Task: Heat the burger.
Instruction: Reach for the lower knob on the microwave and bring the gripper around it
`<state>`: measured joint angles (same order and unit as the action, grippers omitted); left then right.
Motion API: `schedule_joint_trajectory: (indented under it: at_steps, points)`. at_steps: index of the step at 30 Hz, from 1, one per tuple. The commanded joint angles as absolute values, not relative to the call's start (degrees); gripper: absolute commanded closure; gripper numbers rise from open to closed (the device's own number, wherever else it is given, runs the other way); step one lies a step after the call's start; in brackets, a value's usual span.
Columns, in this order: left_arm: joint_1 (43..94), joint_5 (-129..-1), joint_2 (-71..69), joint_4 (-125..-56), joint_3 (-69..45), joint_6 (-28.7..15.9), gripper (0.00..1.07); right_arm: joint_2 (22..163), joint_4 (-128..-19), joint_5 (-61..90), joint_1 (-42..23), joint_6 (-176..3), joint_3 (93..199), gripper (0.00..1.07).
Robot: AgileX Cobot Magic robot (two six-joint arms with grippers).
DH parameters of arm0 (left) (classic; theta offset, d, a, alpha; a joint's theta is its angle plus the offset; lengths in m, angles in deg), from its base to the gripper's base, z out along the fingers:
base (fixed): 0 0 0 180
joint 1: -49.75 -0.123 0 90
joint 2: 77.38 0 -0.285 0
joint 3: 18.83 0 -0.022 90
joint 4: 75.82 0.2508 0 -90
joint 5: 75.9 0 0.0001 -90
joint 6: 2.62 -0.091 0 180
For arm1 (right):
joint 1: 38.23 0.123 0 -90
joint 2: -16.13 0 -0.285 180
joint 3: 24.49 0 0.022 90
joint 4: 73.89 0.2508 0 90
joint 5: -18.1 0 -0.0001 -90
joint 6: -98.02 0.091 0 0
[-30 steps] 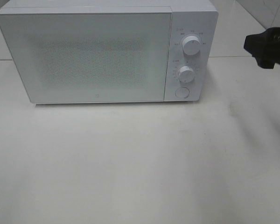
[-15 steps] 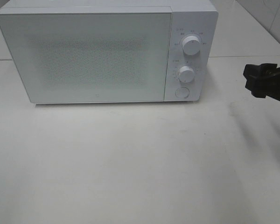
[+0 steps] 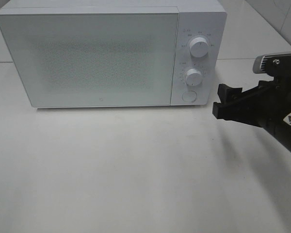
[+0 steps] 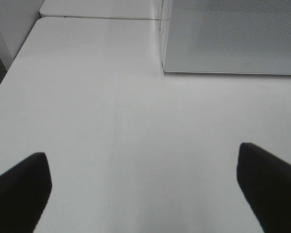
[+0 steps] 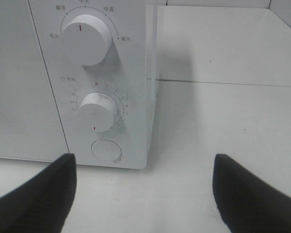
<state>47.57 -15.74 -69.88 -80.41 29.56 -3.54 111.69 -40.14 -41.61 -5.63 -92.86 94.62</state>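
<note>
The burger is out of view. A white microwave (image 3: 102, 58) stands at the back of the table with its door shut. My right gripper (image 3: 222, 101) is open and empty, just right of the control panel, level with the round button (image 3: 188, 96). The right wrist view shows it (image 5: 144, 162) facing the upper knob (image 5: 86, 38), the lower knob (image 5: 98, 111) and the button (image 5: 105, 150). My left gripper (image 4: 141, 155) is open and empty above the bare table, near the microwave's front left corner (image 4: 165, 68); the exterior high view does not show it.
The white table (image 3: 136, 170) spreads in front of the microwave. Its left edge (image 4: 19, 58) shows in the left wrist view. A seam between two tabletops (image 5: 223, 82) runs behind the microwave's right side.
My right gripper has come down and leftward from the upper right edge of the view, towards the microwave's control panel. The microwave has not moved.
</note>
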Motion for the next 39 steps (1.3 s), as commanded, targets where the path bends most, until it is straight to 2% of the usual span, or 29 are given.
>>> schedule_joint_trajectory:
  at_steps: [1,5,10,30,39]
  points:
    - [47.4,-16.43,-71.32,-80.23,29.73,-3.6,0.1,113.35,-36.02,-45.5,-2.87,-93.89,94.56,0.32]
    - [47.4,-16.43,-71.32,-80.23,29.73,-3.6,0.1,117.53,-31.26,-48.88,1.82,-94.47,96.0,0.32]
    - [47.4,-16.43,-71.32,-80.23,29.73,-3.6,0.1,119.83,-31.09,-49.17,3.48,-95.27,98.4,0.32]
    - [47.4,-16.43,-71.32,-80.18,29.73,-3.6,0.1,132.6,-29.77,-50.43,2.63,-96.65,112.1,0.32]
    - [47.4,-16.43,-71.32,-80.18,29.73,-3.6,0.1,138.05,-30.0,-50.2,-0.07,-97.05,117.6,0.32]
